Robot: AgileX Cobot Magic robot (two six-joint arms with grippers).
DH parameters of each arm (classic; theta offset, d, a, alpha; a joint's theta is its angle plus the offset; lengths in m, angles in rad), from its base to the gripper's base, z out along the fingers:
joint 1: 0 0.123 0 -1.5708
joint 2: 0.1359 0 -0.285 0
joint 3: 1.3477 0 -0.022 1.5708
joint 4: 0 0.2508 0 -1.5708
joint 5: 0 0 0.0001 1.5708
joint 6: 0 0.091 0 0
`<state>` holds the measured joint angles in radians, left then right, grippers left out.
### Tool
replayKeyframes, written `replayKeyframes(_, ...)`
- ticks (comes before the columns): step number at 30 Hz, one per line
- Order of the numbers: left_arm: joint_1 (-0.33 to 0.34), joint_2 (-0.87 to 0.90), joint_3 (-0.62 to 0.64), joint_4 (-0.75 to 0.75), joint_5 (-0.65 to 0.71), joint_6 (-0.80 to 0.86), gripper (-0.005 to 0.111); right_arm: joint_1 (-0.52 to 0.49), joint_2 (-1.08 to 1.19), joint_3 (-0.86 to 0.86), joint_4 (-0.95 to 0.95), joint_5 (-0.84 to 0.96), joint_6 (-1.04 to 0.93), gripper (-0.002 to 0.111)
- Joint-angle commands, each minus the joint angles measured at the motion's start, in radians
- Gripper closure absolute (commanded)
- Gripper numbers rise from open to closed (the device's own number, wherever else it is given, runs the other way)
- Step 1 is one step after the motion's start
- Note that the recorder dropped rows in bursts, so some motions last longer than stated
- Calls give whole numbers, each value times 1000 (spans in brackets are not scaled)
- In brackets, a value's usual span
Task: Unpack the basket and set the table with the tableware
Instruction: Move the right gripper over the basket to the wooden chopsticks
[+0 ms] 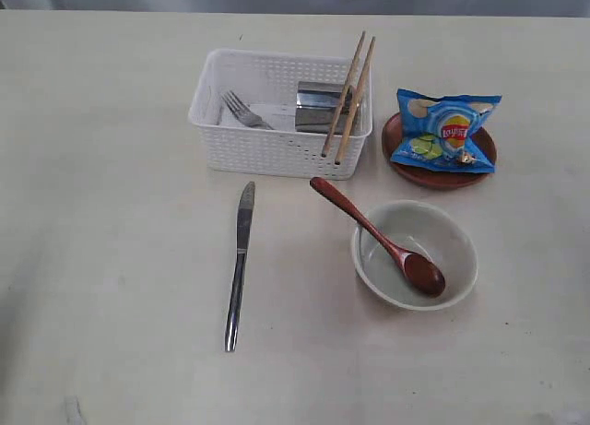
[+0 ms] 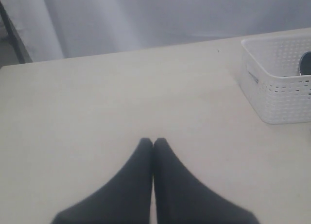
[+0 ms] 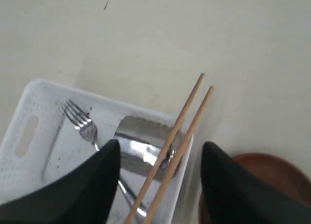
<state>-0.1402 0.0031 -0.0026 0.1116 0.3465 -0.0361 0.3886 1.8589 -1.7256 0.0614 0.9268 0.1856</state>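
The white basket [image 1: 277, 162] stands at the back of the table [image 1: 111, 259]. It holds a fork [image 1: 241, 110], a steel cup [image 1: 323, 107] and two chopsticks [image 1: 348, 98] that lean on its right rim. A knife [image 1: 240, 264] lies in front of the basket. A wooden spoon [image 1: 378, 238] rests in the cream bowl [image 1: 456, 259]. The brown plate [image 1: 441, 178] is to the right. My right gripper [image 3: 161, 145] hangs open above the basket [image 3: 29, 112], its fingers on either side of the chopsticks [image 3: 187, 114] and clear of them, with the cup [image 3: 141, 141] below. My left gripper [image 2: 153, 142] is shut and empty over bare table, beside the basket [image 2: 279, 95].
A blue chip bag [image 1: 444, 130] lies on the brown plate. The fork [image 3: 80, 119] lies on the basket floor beside the cup. Neither arm shows in the exterior view. Bare tabletop stretches to the left and along the front.
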Motion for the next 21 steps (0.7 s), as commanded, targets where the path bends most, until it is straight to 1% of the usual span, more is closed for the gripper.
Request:
replayKeyframes(1, 0, -3, 3, -11, -2, -5, 107, -9, 4, -5, 45, -108, -45, 42)
replayKeyframes(4, 0, -3, 3, -11, -2, -5, 107, -17, 69, -7, 266, 19, 13, 42)
replayKeyframes(5, 0, -3, 3, -11, -2, -5, 107, -17, 91, -7, 334, 22, -10, 42)
replayKeyframes(7, 0, -3, 3, -11, -2, -5, 107, -7, 129, -38, 355, -22, -91, 42)
replayKeyframes(8, 0, -3, 3, -11, -2, -5, 107, 3, 147, -66, 355, -15, -121, 42)
replayKeyframes(10, 0, -3, 3, -11, -2, -5, 107, 36, 195, -133, 360, 54, -193, 42)
replayKeyframes(11, 0, -3, 3, -11, -2, -5, 107, 54, 221, -170, 360, 115, -233, 42)
replayKeyframes(13, 0, -3, 3, -11, -2, -5, 107, 75, 255, -210, 355, 185, -239, 42)
replayKeyframes(14, 0, -3, 3, -11, -2, -5, 107, 84, 276, -230, 363, 192, -239, 42)
replayKeyframes(16, 0, -3, 3, -11, -2, -5, 107, 92, 313, -269, 382, 187, -264, 45)
replayKeyframes(18, 0, -3, 3, -11, -2, -5, 107, 99, 344, -310, 435, 185, -371, 54)
replayKeyframes(19, 0, -3, 3, -11, -2, -5, 107, 105, 366, -343, 437, 192, -412, 62)
replayKeyframes(21, 0, -3, 3, -11, -2, -5, 107, 105, 380, -360, 380, 202, -409, 65)
